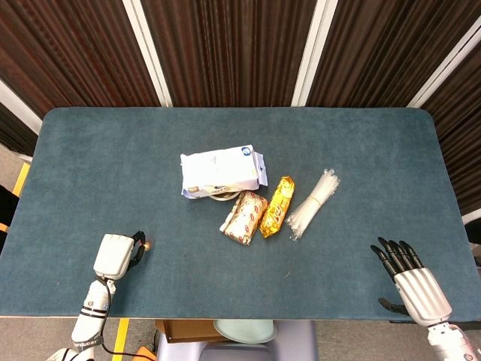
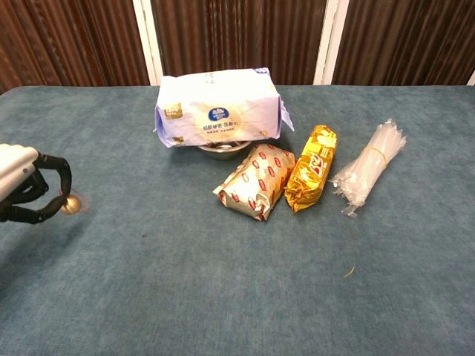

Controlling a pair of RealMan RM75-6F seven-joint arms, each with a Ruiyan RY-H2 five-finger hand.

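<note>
The left robot hand (image 2: 26,194) pinches a small brass bell (image 2: 70,205) (red loop attached) above the desk (image 1: 113,158) near its left front edge. Midway lie a tissue pack (image 1: 222,171), two snack packets and bundled straws (image 1: 313,203). The right robot hand (image 1: 412,281) rests with fingers spread, holding nothing.
</note>
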